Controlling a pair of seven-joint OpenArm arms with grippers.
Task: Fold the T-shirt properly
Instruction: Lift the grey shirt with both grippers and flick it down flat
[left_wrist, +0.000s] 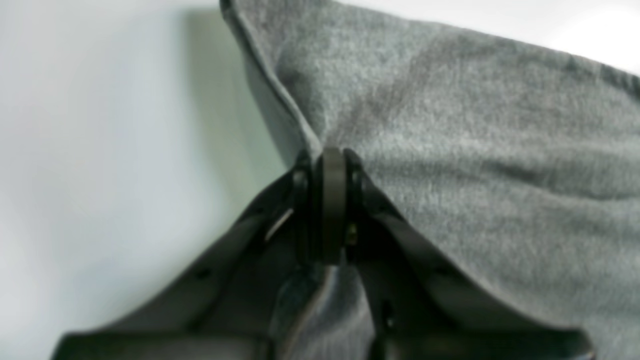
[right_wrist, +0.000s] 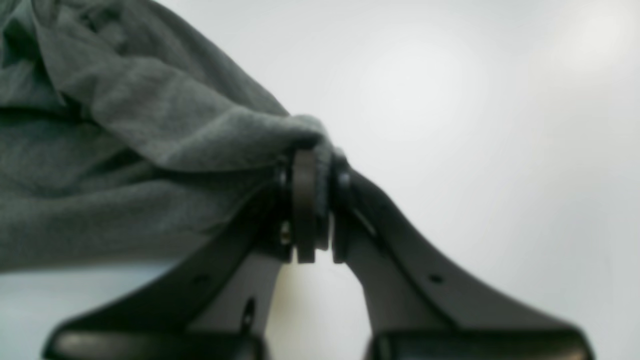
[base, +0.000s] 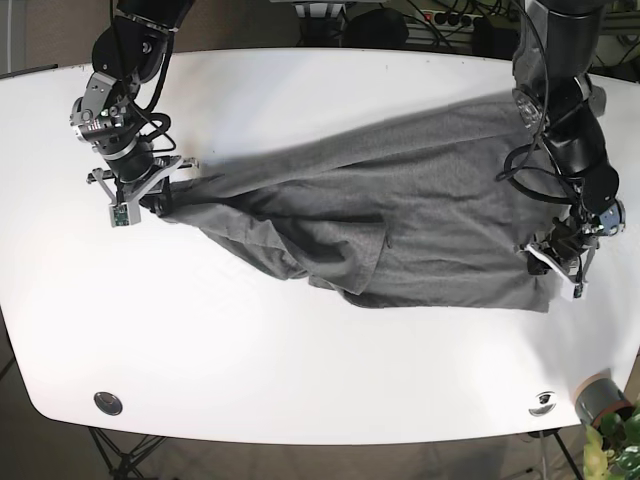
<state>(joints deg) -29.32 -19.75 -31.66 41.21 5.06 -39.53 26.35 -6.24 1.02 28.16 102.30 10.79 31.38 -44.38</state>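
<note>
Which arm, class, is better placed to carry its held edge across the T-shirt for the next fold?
Probably the right gripper: it pinches a bunched, lifted end of the T-shirt, while the left gripper holds a lifted edge of the spread part.

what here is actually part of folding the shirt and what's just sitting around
Part of the job:
- grey cotton T-shirt, half spread on the white table
- left end effector, shut on the shirt's edge
- right end effector, shut on bunched fabric

Just lying about:
- small round metal disc
- grey pot off the table corner
</note>
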